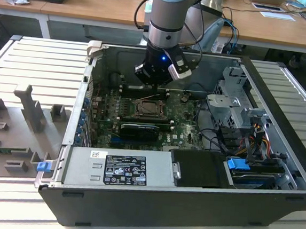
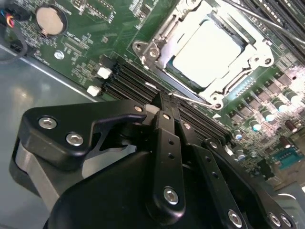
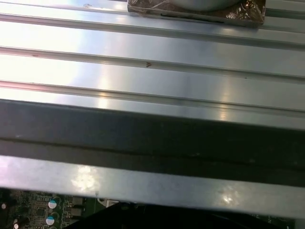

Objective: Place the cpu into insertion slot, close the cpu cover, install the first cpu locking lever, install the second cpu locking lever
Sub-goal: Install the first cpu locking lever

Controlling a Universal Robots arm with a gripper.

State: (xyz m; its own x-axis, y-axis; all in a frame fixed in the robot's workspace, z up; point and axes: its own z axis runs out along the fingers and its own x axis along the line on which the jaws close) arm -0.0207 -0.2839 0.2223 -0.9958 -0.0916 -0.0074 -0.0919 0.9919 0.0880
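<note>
Your gripper (image 1: 154, 83) hangs inside the open computer case (image 1: 135, 198), just above the far edge of the socket (image 1: 148, 110) on the green board (image 1: 182, 122). In the second wrist view the chip (image 2: 207, 53) already lies in the socket (image 2: 157, 67), its pale face showing through the window of the silvery cover (image 2: 164, 31), which looks folded down over it. The fingers (image 2: 164, 117) appear pressed together with nothing between them, their tips just beside a thin wire lever (image 2: 190, 99) that runs along the near side of the socket. I judge the work to be at the lever stage, though you cannot tell from here whether either lever is hooked under its catch. Watch these risks: if the tips push the lever off line, the wire can slip past them and spring up; if the push lands on the cover frame instead, it loads the chip unevenly and may bend the pins beneath. The long black memory slots (image 2: 124, 76) lie right between the fingers and the socket, so a low sideways sweep could catch their white clips (image 2: 103, 72). The first wrist view gives you mostly the case wall (image 3: 152, 138) and ribbed table (image 3: 152, 52), so it is no help in judging contact.
</note>
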